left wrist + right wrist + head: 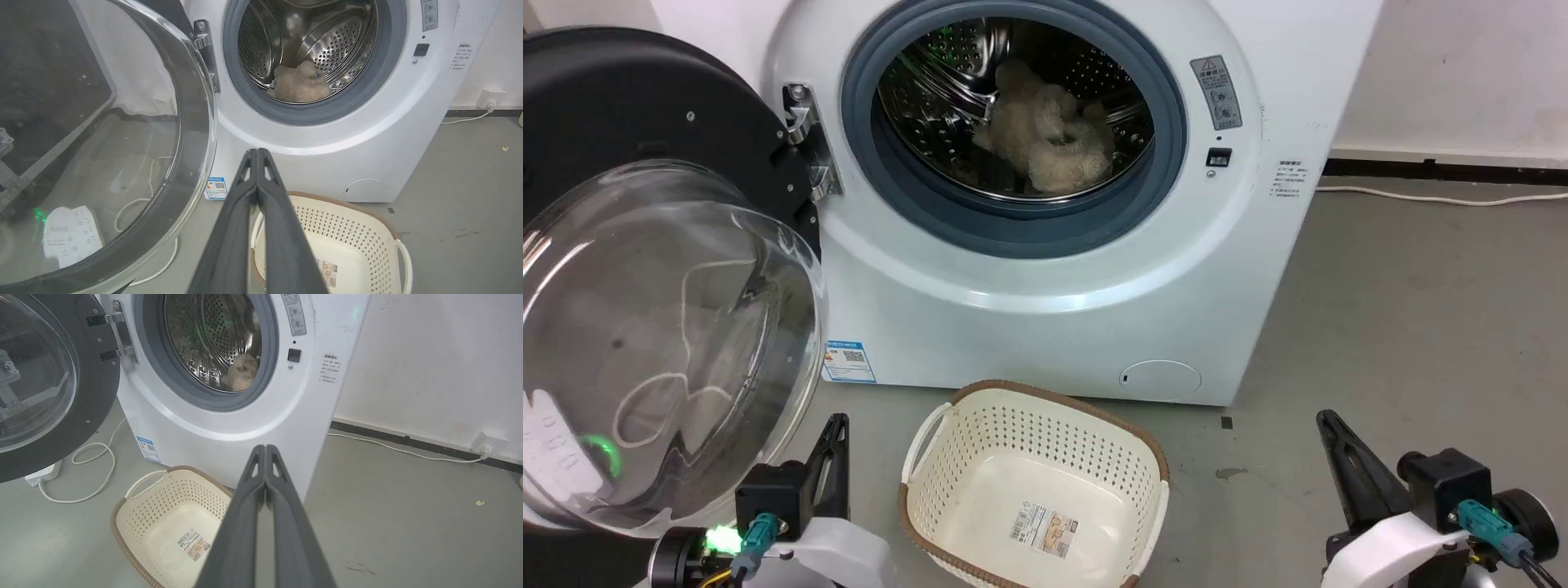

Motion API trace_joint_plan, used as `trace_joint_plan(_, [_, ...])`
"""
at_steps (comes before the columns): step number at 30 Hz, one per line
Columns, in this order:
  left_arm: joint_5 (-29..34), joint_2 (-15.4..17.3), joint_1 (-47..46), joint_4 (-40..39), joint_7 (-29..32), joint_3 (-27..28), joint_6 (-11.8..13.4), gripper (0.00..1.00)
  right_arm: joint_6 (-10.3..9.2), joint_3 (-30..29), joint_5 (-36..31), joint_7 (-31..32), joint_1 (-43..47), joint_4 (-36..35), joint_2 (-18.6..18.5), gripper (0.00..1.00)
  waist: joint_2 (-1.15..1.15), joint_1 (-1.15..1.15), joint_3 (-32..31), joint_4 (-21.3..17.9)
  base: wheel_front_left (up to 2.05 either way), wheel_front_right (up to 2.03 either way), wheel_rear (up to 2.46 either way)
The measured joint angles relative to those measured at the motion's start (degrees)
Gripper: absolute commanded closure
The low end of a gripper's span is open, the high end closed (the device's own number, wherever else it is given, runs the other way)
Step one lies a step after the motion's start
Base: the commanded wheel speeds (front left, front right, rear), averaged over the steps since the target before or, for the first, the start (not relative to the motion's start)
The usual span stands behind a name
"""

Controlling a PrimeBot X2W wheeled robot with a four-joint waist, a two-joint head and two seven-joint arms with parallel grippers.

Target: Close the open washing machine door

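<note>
The white washing machine (1029,310) (310,159) (229,433) stands ahead with its steel drum exposed and a beige fluffy item (1054,139) inside. Its door (662,327) (102,139) (45,384) hangs swung wide to the left, black rim and bulging glass bowl toward me, held by the metal hinge (805,139). My left gripper (837,425) (257,153) is shut and empty, low beside the door's lower right edge. Low at the right, my right gripper (1327,420) (265,448) is shut with nothing in it, apart from the machine.
A cream perforated laundry basket (947,498) (367,237) (135,514) sits on the grey floor in front of the machine, between my arms. A white power strip (69,237) and cable (94,469) lie behind the door. A wall socket (488,443) and cord run along the right wall.
</note>
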Motion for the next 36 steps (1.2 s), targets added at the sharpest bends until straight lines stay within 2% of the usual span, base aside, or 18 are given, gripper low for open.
trace_joint_plan(31, [0.0,-0.01,0.0,0.0,0.0,0.0,0.0,1.0,0.0,0.0,0.0,0.0,0.0,0.0,0.0,1.0,0.0,0.0,0.0,0.0,0.0,0.0,0.0])
trace_joint_plan(32, [0.0,-0.01,0.01,0.0,0.0,-0.01,-0.01,0.0,0.0,0.0,0.02,0.0,0.01,0.01,0.0,0.0,0.0,0.0,0.0,0.0,0.0,0.0,0.0])
trace_joint_plan(36, [0.0,0.0,0.04,0.04,0.0,-0.07,-0.01,0.0,0.0,0.01,0.03,-0.01,0.03,0.05,0.0,0.0,0.0,0.0,0.0,0.0,0.0,0.0,0.0])
